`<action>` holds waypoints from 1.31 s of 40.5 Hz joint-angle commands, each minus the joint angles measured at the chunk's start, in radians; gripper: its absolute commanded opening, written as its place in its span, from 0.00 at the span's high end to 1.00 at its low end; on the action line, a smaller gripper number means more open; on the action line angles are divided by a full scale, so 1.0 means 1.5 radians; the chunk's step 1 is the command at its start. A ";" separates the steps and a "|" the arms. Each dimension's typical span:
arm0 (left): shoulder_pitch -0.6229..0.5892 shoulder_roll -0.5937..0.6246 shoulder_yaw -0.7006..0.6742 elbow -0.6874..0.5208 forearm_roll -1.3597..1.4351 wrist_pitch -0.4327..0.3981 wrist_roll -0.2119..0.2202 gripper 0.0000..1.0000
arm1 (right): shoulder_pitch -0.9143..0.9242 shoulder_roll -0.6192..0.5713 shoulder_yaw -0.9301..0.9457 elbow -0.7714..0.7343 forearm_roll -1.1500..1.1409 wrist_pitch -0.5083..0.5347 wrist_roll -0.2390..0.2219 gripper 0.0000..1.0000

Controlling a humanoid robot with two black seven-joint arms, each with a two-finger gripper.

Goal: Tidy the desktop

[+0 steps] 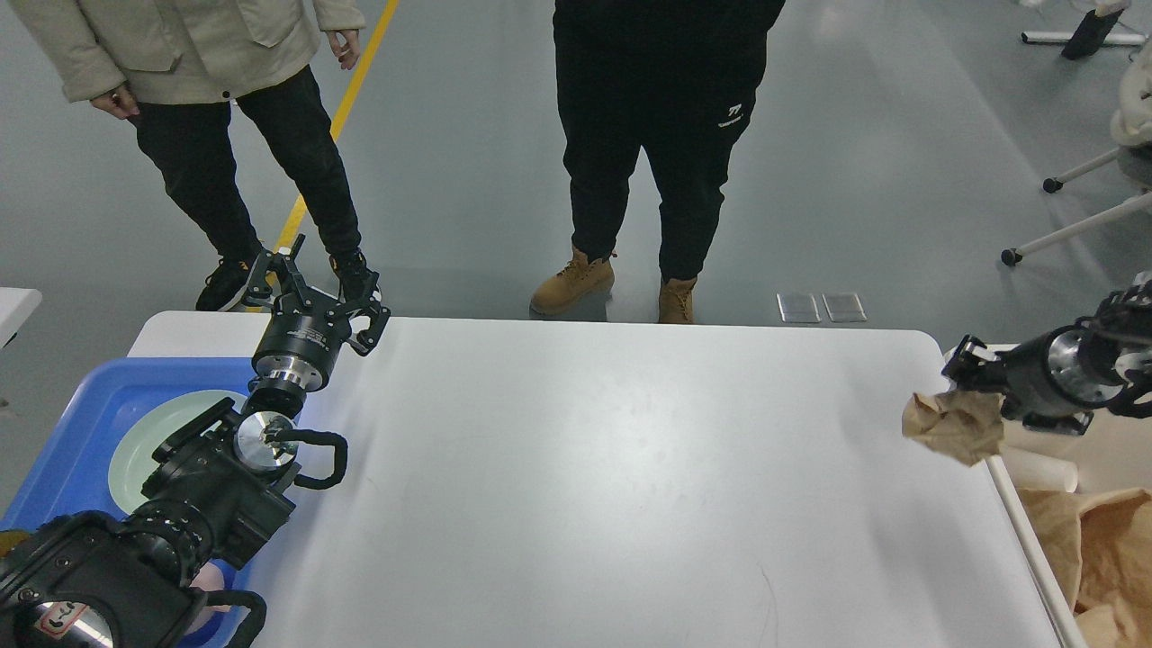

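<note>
The desktop (612, 468) is a large white tabletop with rounded corners. My right gripper (965, 385) is shut on a crumpled brown paper wad (956, 425) and holds it in the air over the desktop's right edge, beside the beige bin (999, 472). My left gripper (310, 281) is open and empty, raised at the desktop's far left corner, next to the blue tray (72, 450).
The blue tray holds a pale green plate (148, 441). The beige bin holds more crumpled brown paper (1098, 549). Two people (666, 135) stand just beyond the far edge. Chair legs (1071, 225) stand at the right.
</note>
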 commanded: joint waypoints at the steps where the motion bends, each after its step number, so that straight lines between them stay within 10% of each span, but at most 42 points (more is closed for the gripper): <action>1: 0.001 0.000 0.000 0.000 0.000 0.000 0.000 0.04 | 0.105 -0.026 0.005 -0.001 0.000 -0.002 0.000 1.00; 12: 0.000 0.000 0.000 0.000 0.000 0.000 0.000 0.04 | 0.174 -0.072 0.036 -0.021 -0.003 -0.014 0.000 1.00; 23: 0.000 0.000 0.000 0.000 0.000 0.000 0.000 0.04 | -0.069 -0.056 0.073 -0.193 0.001 -0.139 0.001 1.00; 27: 0.001 0.000 0.000 0.000 0.000 0.000 0.000 0.04 | -0.177 -0.027 0.113 -0.248 0.000 -0.181 0.001 0.70; 31: 0.001 0.000 0.000 0.000 0.000 0.000 0.000 0.04 | -0.257 -0.005 0.163 -0.335 0.001 -0.205 0.002 0.00; 53: 0.001 0.000 0.000 0.000 0.000 0.000 0.000 0.04 | -0.440 0.097 0.538 -0.474 0.001 -0.213 0.004 0.00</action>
